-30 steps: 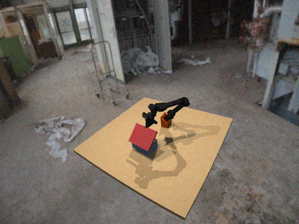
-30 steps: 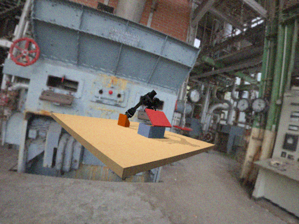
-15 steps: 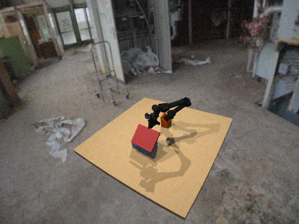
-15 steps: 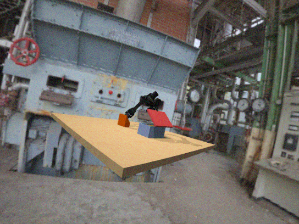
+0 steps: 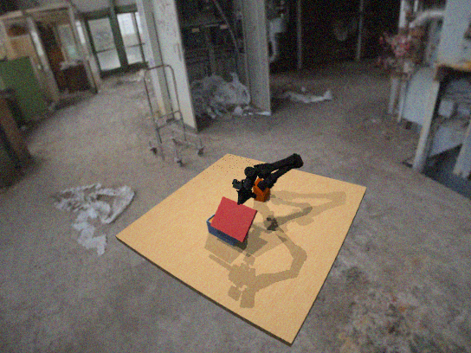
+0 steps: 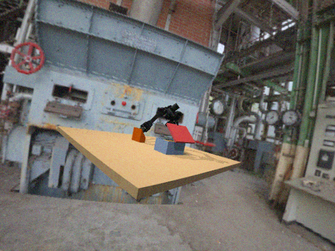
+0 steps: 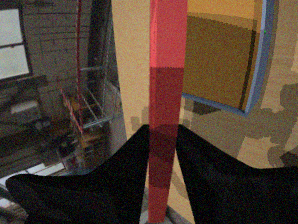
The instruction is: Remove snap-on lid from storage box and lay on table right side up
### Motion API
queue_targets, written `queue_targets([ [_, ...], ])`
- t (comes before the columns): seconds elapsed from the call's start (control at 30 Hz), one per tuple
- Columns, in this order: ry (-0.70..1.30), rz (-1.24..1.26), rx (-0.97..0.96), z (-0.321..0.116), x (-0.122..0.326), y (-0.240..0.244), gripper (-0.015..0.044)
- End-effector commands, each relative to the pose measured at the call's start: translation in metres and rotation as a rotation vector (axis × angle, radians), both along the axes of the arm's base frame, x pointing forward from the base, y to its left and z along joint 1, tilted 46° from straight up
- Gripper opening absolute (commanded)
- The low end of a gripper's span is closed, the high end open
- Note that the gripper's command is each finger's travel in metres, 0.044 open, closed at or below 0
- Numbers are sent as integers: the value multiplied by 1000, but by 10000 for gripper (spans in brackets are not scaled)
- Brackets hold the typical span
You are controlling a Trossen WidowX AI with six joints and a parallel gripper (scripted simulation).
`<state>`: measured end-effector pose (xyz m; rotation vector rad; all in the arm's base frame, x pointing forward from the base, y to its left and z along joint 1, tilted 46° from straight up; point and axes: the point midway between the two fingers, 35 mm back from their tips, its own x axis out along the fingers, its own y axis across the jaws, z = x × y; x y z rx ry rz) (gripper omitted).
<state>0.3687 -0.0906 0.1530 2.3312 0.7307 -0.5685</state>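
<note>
My gripper [image 5: 241,201] [image 6: 168,123] [image 7: 161,129] is shut on the red lid [image 5: 235,220] [image 6: 181,134] [image 7: 168,40], holding it near its upper edge. The lid is off the box and tilted steeply, hanging above and beside it. In the wrist view it shows nearly edge-on between the black fingers. The blue storage box [image 5: 216,232] [image 6: 163,147] [image 7: 263,50] stands upright on the table and its open inside shows in the wrist view. The lid hides part of the box in the top and exterior views. Whether the lid's lower edge touches the box cannot be told.
The light wooden table [image 5: 173,242] [image 6: 123,163] [image 7: 132,60] bears the box and an orange block [image 5: 261,191] [image 6: 138,135] close to the arm. Shadows of the arm and lid fall across the table. The table's edges show in the top and exterior views.
</note>
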Motion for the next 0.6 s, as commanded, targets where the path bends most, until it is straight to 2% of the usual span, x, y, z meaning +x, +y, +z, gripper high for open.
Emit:
queue_targets([
  [0.0, -21, -8, -15, 15, 2, 4, 0],
  [0.57, -21, -8, -13, 40, 4, 28, 0],
])
